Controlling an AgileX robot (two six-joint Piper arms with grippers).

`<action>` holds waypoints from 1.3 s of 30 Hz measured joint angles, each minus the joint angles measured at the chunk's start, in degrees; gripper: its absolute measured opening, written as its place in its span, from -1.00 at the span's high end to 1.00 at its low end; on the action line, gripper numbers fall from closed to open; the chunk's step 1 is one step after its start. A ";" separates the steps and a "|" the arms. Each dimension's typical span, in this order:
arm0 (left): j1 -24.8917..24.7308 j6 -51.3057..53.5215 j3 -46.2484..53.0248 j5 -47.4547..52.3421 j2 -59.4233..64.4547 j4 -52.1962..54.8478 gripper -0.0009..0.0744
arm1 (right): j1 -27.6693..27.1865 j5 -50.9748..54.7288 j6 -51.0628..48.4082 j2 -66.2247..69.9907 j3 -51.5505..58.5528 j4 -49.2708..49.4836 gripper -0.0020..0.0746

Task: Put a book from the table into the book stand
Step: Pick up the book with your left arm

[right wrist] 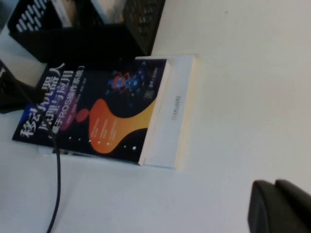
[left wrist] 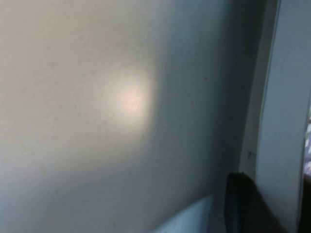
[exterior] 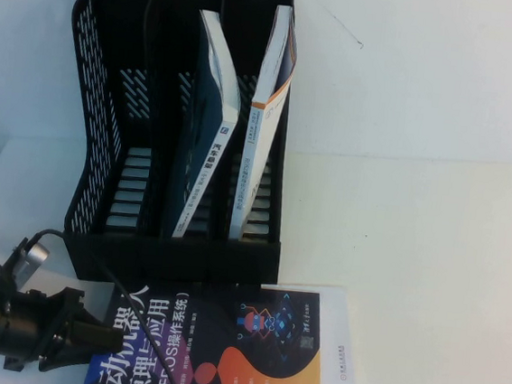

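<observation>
While the book (exterior: 222, 352) is lying flat on a white book with its cover up, it is sitting at about 6 o'clock from the book stand (exterior: 89, 140), its far edge just beside the stand's front lip. In the stand, a dark teal book (exterior: 210, 124) is leaning in the middle slot and a white-and-grey book (exterior: 268, 111) is leaning in the right-hand slot. The left gripper (exterior: 88, 335) is reaching in from 9 o'clock at the book's left edge; its fingers are pinching it. The right gripper (right wrist: 279, 206) is hanging over bare table at about 4 o'clock of the book, its fingers looking pressed together.
</observation>
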 joint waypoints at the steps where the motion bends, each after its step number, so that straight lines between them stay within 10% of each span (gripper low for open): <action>1: 0.00 -0.04 0.00 0.06 0.00 0.00 0.55 | 0.00 -1.18 -0.99 0.56 1.13 1.55 0.93; 39: 0.00 -21.01 -6.12 9.71 -40.23 15.05 0.67 | 0.00 -9.71 -8.55 16.11 6.01 3.49 0.93</action>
